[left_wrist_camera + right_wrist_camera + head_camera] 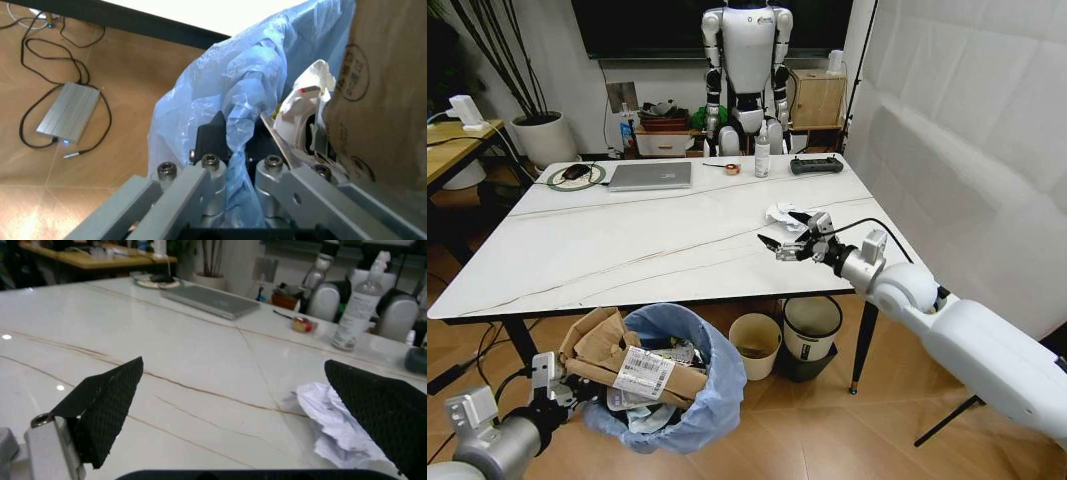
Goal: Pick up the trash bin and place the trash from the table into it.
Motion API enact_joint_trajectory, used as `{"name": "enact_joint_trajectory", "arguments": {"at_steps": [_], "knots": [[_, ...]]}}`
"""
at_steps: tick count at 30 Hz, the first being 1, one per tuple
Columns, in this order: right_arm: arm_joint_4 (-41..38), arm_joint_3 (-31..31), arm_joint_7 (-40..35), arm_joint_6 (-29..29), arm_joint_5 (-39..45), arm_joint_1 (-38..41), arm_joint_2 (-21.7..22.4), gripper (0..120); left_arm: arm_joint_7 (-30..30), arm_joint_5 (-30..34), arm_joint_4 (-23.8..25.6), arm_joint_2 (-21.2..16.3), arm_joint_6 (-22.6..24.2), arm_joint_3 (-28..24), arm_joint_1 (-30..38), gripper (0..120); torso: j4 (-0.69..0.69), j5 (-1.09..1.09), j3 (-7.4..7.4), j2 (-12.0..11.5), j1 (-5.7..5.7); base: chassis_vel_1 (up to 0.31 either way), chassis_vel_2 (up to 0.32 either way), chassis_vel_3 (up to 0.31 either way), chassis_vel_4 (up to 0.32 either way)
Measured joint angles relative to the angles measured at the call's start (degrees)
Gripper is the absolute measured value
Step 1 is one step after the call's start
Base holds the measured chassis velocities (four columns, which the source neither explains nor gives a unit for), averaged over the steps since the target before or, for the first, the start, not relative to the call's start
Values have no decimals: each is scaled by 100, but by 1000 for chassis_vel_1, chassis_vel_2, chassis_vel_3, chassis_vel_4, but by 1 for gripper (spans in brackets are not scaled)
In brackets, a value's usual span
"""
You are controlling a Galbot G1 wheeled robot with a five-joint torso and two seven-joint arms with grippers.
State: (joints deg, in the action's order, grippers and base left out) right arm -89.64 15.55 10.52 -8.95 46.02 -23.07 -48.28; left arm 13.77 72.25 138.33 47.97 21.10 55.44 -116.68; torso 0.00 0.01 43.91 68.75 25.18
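Observation:
The trash bin, lined with a crinkled light-blue bag, hangs below the table's near edge. It holds a torn brown cardboard box and other litter. My left gripper is shut on the bin's rim and bag, and the left wrist view shows the gripper pinching the plastic. On the white table, crumpled white paper lies near the right edge. My right gripper hovers open just in front of the crumpled paper, which lies beside one black finger pad.
A grey laptop, a spray bottle, a tape roll and a black controller sit along the table's far side. A cream bin and a black-rimmed white bin stand under the table.

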Motion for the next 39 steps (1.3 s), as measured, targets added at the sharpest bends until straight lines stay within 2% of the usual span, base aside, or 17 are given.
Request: {"name": "enact_joint_trajectory", "arguments": {"at_steps": [5, 14, 19, 26, 39], "knots": [[1070, 287, -78, -219, -422, 801, -470, 100, -4, -2, 15, -7, 0, 4, -2, 0, 2, -3, 0, 0, 1, 0, 0, 0, 0], [2177, 417, 75, -258, -772, 1175, -962, 100, -8, -11, 39, 9, 0, 32, -14, 0, -1, -1, 0, 0, 1, 0, 0, 0, 0], [3034, 430, 359, -331, -951, 1385, -1421, 100, -8, -19, 42, 19, 1, 53, -12, 0, 0, -2, 0, 0, 0, 0, 0, 0, 0], [3561, 428, 433, -405, -1283, 1476, -1780, 100, -9, -23, 12, 6, 1, 33, 29, 0, 0, -2, 0, 0, 0, 0, 0, 0, 0], [3585, 379, 1, -857, -1811, 1462, -1839, 100, -26, -30, -10, 11, 2, 25, 46, 0, -1, -1, -1, 0, 0, 0, 0, 0, 0]]}}
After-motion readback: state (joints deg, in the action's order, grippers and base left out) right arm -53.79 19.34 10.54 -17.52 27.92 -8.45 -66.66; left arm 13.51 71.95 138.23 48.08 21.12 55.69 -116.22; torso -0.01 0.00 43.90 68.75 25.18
